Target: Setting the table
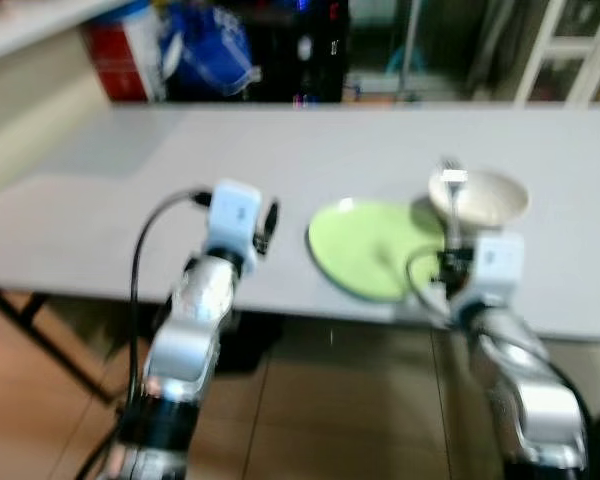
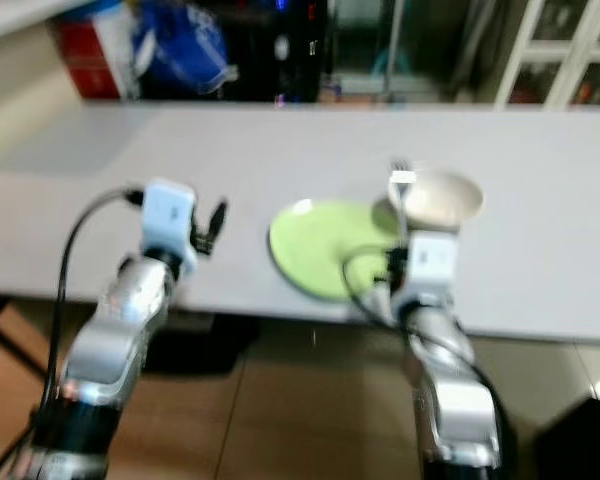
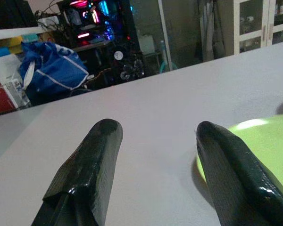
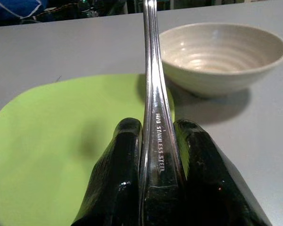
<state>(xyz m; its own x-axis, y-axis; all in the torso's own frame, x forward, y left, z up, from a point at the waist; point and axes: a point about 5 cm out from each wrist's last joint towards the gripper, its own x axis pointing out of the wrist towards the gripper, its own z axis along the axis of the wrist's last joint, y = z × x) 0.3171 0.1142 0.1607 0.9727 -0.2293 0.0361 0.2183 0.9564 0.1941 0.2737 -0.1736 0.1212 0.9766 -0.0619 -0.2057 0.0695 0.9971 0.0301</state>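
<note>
A light green plate (image 1: 370, 247) lies on the grey table (image 1: 280, 160) near its front edge. A beige ribbed bowl (image 1: 483, 197) stands just right of it, touching or overlapping its rim. My right gripper (image 4: 153, 141) is shut on the handle of a stainless steel fork (image 4: 153, 89), held roughly level over the plate's right edge with the tines (image 1: 450, 172) near the bowl. My left gripper (image 3: 155, 141) is open and empty, hovering low over the table left of the plate (image 3: 259, 141).
A blue bag (image 1: 208, 45) and a red-and-white box (image 1: 120, 55) stand behind the table's far left. Dark electronics with lights (image 3: 92, 12) and white cabinet doors (image 1: 570, 50) are beyond the far edge. Brown tiled floor (image 1: 330, 400) shows below the front edge.
</note>
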